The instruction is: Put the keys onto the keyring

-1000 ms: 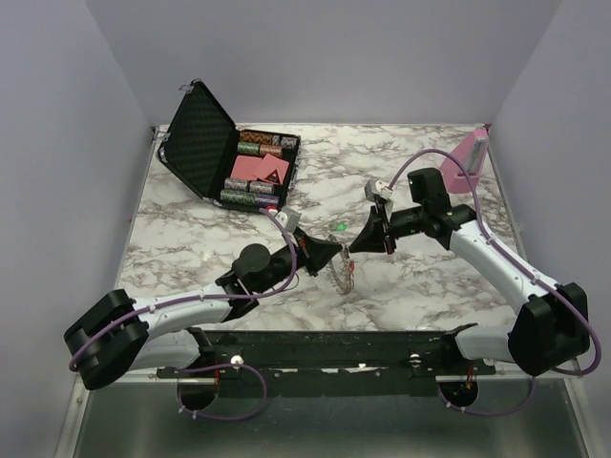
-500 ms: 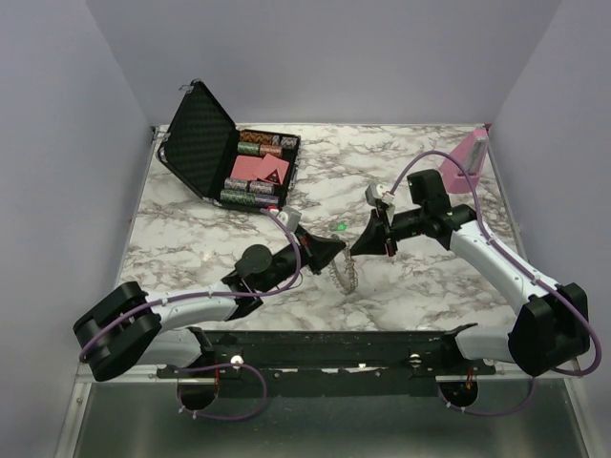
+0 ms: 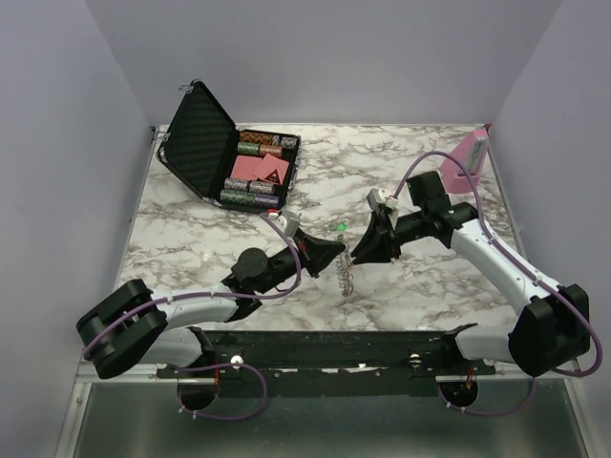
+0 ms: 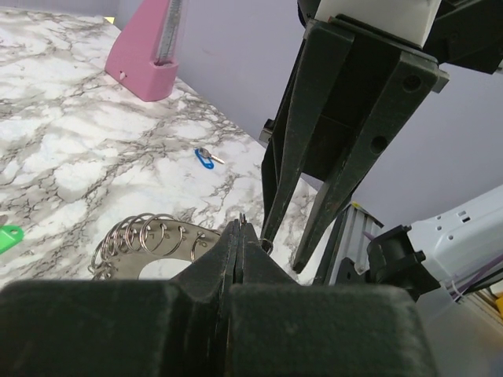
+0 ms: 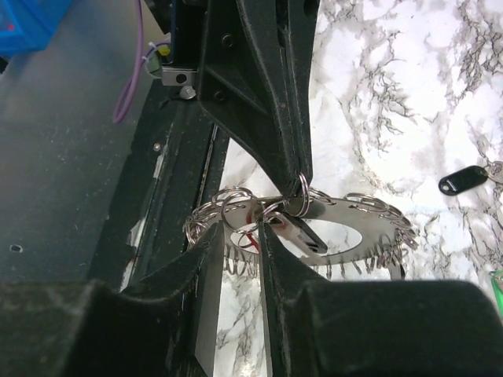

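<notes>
The keyring (image 5: 369,220) is a flat silvery disc edged with several small rings. It hangs between my two grippers and shows as a thin strand in the top view (image 3: 346,277). My left gripper (image 4: 244,226) is shut on one small ring at its edge, as the right wrist view also shows (image 5: 302,191). My right gripper (image 5: 242,239) has its jaws a narrow gap apart, with a ring and a red sliver between them. A black-headed key (image 5: 308,234) hangs on the disc. On the table lie a green key (image 3: 341,227), a blue key (image 4: 204,159) and another black key (image 5: 462,182).
An open black case (image 3: 229,157) of chips and cards stands at the back left. A pink stand (image 3: 468,160) is at the back right and shows in the left wrist view (image 4: 145,55). The black base rail (image 3: 325,348) runs along the near edge.
Both grippers have shifted a little. The keyring between them now hangs as a narrower, more upright strand.
</notes>
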Robot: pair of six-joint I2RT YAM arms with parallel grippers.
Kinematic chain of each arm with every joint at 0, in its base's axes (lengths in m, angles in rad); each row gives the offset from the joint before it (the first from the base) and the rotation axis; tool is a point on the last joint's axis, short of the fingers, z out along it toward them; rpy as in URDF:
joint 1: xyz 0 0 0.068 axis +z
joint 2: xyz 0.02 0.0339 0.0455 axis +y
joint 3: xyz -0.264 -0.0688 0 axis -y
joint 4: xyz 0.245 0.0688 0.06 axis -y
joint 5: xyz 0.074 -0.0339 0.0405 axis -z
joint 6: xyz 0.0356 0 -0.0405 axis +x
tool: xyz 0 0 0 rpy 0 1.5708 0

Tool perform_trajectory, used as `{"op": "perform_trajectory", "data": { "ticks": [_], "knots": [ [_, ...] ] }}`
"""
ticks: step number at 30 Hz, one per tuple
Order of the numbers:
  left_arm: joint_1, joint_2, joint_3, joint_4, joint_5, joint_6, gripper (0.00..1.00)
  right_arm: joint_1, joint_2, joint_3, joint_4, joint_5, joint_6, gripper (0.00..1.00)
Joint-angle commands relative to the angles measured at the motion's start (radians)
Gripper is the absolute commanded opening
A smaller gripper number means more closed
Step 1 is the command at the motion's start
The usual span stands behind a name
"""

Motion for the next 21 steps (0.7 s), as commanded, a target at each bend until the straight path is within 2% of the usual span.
{"op": "perform_trajectory", "data": {
  "ticks": [1,6,13,21],
  "knots": [
    [0.015,-0.036,-0.030,0.115,0.080,0.064,0.00,-0.024,-0.022,0.044,-0.111,-0.056,-0.071,0.33],
    [0.029,-0.058,-0.047,0.119,0.196,0.145,0.00,-0.046,-0.026,0.044,-0.113,-0.078,-0.067,0.35],
    [0.032,-0.036,-0.047,0.210,0.336,0.193,0.00,-0.046,-0.023,-0.014,0.093,-0.070,0.151,0.35],
    [0.032,0.021,-0.016,0.264,0.362,0.163,0.00,-0.046,-0.026,-0.026,0.125,-0.095,0.189,0.33]
  ]
}}
